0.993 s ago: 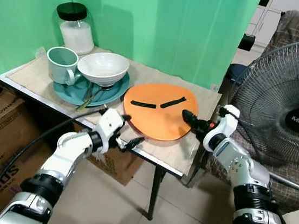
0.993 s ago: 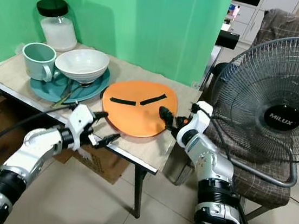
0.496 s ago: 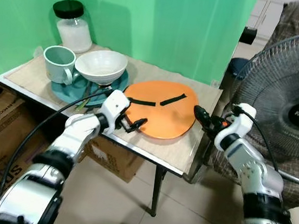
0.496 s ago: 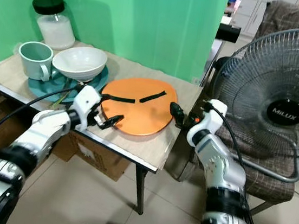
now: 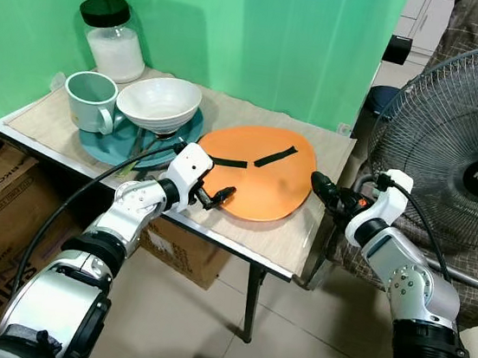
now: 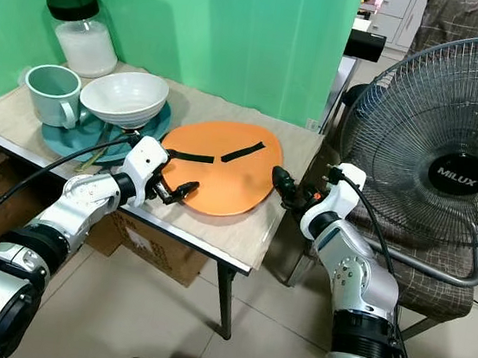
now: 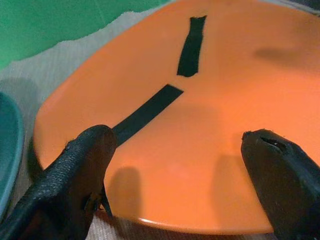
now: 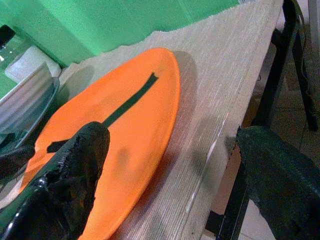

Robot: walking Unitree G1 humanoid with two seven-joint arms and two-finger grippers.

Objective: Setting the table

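An orange plate (image 5: pixel 257 172) at centre frame sits between the open left claw (image 5: pixel 212 196) and open right claw (image 5: pixel 320 187); wrist views reveal its black tape strips (image 7: pixel 145 112).

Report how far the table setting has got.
Done: nothing looks laid out yet. The bowl and mug sit on the teal plate near the jar. In hand: both grippers open at the orange plate, left gripper at its near edge, right gripper at its right edge. Left: gripping and placing it.
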